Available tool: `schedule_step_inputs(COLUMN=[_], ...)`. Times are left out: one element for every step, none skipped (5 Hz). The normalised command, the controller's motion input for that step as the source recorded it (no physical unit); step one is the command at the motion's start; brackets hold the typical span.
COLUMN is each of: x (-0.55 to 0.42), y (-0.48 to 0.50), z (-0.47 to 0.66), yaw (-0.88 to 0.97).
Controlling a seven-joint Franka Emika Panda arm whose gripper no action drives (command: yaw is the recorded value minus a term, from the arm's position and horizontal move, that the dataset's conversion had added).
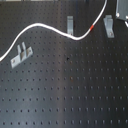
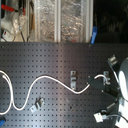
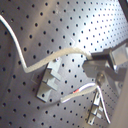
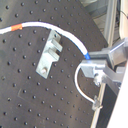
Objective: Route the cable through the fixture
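The white cable (image 1: 35,25) snakes across the black perforated board from the first exterior view's left, passes close by the middle bracket (image 1: 70,24) and rises toward the upper right. Its red band (image 1: 91,26) lies between the middle bracket and the right bracket (image 1: 108,25). My gripper (image 4: 89,62) is shut on the cable (image 4: 75,40) just past the bracket (image 4: 49,51). The red band (image 4: 16,27) is on that bracket's far side. The gripper (image 2: 91,81) holds the cable's end right of the middle bracket (image 2: 74,79). I cannot tell whether the cable sits inside the bracket.
A third bracket (image 1: 21,55) stands at the first exterior view's left, near the cable's slack loop (image 2: 15,106). Clear plastic bins (image 2: 60,20) line the board's far edge in the second exterior view. A thin white wire (image 4: 79,85) hangs below the fingers.
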Motion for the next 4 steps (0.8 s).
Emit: schedule_step_inputs(x=[-0.301, -0.213, -0.013, -0.269], y=[0.016, 0.063, -0.048, -0.357], z=[0.23, 0.22, 0.00, 0.12], yaw=[0.61, 0.85, 0.00, 0.00])
